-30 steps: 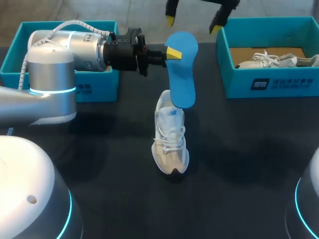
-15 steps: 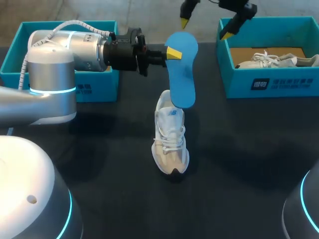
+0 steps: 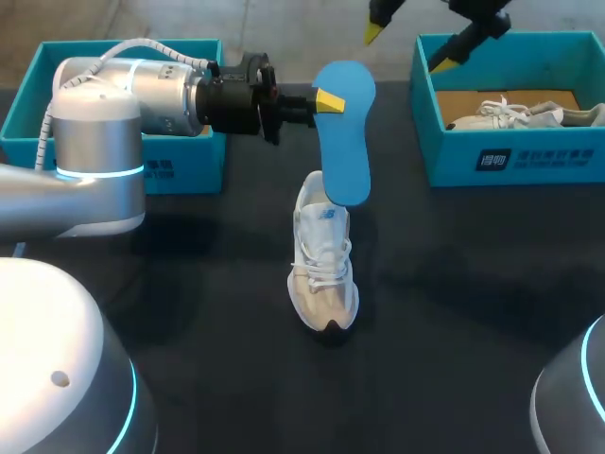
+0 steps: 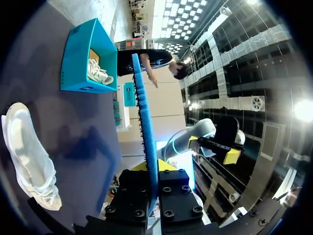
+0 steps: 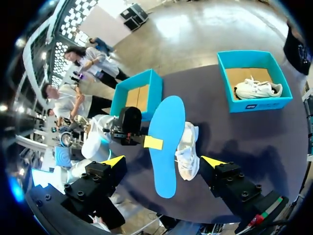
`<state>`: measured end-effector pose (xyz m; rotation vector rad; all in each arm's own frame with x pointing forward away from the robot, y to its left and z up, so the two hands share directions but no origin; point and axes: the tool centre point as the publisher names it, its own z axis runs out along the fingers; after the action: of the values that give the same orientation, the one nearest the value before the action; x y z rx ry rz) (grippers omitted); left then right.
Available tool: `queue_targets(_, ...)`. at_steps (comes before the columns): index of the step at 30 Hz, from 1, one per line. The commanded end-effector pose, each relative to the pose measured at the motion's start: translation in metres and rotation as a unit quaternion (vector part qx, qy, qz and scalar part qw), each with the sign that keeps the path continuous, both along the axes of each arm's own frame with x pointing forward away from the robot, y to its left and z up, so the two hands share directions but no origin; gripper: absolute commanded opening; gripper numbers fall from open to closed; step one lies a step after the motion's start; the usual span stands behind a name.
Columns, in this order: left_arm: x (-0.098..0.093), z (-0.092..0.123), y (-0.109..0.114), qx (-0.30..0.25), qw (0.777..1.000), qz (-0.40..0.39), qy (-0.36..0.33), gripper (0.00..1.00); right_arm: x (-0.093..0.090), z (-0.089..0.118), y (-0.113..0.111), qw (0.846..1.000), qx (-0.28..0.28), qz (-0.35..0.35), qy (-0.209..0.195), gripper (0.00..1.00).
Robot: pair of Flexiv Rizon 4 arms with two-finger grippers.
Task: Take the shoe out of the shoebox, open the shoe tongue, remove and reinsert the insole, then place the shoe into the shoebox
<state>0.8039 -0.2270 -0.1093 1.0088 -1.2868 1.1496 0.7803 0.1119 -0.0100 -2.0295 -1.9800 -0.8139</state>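
My left gripper (image 3: 326,99) is shut on the toe end of a blue insole (image 3: 345,142), held in the air with its heel end hanging down over the shoe. The white and beige shoe (image 3: 324,265) stands on the dark table below it, toe toward me. In the left wrist view the insole (image 4: 145,112) runs edge-on out from between my left gripper's fingers (image 4: 149,182), and the shoe (image 4: 29,156) lies off to one side. My right gripper (image 3: 406,45) hangs open and empty high over the far table edge, beside the right shoebox (image 3: 515,156). From the right gripper (image 5: 163,160) the insole (image 5: 166,132) is a little lower and the shoe (image 5: 188,154) lies far below.
The right teal shoebox (image 5: 254,105) holds a second white shoe (image 3: 525,113). A second teal box (image 3: 24,104) stands at the far left, behind my left arm (image 3: 104,123). The table's near half is bare dark surface.
My right gripper has moved to the right along the far edge, toward the right shoebox, still open. The left arm and the insole have not moved.
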Motion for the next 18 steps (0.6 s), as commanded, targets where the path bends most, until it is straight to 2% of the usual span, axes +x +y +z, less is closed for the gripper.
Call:
queue_targets(1, -0.001, 0.000, 0.000, 0.001, 1.000, 0.000, 0.000, 0.00, -0.003, -0.011, -0.010, 0.984, 0.173, 0.035, -0.014, 1.00)
queue_targets(8, -0.001, 0.000, 0.000, 0.001, 1.000, 0.000, 0.000, 0.00, -0.002, -0.023, -0.018, 0.966, 0.255, 0.035, -0.012, 1.00)
queue_targets(18, -0.001, 0.000, 0.000, 0.001, 1.000, 0.000, 0.000, 0.00, 0.000, -0.042, -0.034, 0.942, 0.333, 0.017, -0.023, 1.00)
